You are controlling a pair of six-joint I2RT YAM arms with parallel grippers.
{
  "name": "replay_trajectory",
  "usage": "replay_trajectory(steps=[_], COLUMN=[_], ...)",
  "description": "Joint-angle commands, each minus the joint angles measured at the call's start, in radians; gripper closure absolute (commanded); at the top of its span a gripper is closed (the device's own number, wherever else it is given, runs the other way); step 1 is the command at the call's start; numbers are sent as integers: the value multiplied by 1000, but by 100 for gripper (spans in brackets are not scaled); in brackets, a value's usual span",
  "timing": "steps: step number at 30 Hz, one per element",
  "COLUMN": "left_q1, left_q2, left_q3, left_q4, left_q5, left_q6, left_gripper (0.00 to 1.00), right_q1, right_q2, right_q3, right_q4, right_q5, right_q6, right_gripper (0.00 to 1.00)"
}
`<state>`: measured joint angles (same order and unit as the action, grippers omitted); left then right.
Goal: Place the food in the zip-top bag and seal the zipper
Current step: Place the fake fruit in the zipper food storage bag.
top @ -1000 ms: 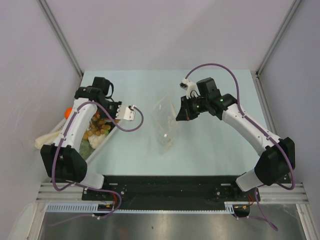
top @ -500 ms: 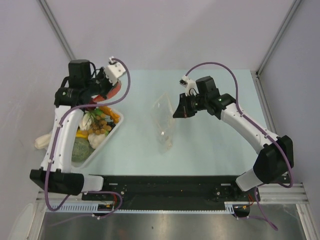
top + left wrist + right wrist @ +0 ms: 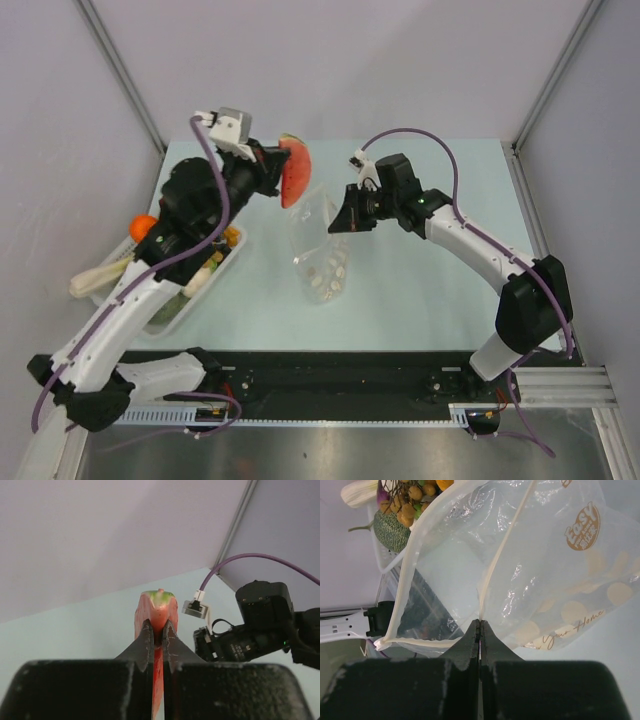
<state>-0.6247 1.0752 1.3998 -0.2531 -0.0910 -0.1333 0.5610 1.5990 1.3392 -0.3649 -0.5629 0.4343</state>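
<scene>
My left gripper (image 3: 275, 172) is shut on a red toy watermelon slice (image 3: 295, 170) with a green rind, held in the air just left of the bag's top; the slice also shows in the left wrist view (image 3: 156, 611) between my fingertips. The clear zip-top bag (image 3: 318, 245) with white dots stands on the table with its mouth open. My right gripper (image 3: 343, 222) is shut on the bag's whitish zipper strip (image 3: 492, 575) and holds that edge up. In the right wrist view the bag (image 3: 545, 580) opens toward the tray.
A white tray (image 3: 170, 312) at the left holds more toy food, among it grapes and a green melon (image 3: 392, 530). An orange fruit (image 3: 144, 226) sits at the tray's far rim. A tan piece (image 3: 95, 280) sticks out over the tray's left rim.
My left arm has lifted the red slice out of the tray and swung it right, up to the bag's mouth. My right gripper has shifted slightly left, holding the bag open.
</scene>
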Motion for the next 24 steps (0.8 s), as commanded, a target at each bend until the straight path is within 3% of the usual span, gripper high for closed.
replay_trajectory(steps=[1,12,17,22,24], left_q1=[-141,-178,-178,-178,-175], left_q2=[83,219,212,224,241], left_q3=[-44,-105,-137,-162,-142], left_q4=[80,-49,-93,-185,-256], left_q5=[-290,-392,-325,-118,-105], left_q6=[-138,-236,-236,-178,-166], left_gripper=[100,100,100,100,93], right_q1=[8,-3,-9,-9,-6], right_q2=[-10,-51,-60,-73,-74], right_q3=[5,3,3,3,3], right_q4=[64,66,69,80,80], right_q5=[-3,-17,-12,-18,-26], right_q6=[70,90,90,69,55], right_gripper=[100,100,100,100,100])
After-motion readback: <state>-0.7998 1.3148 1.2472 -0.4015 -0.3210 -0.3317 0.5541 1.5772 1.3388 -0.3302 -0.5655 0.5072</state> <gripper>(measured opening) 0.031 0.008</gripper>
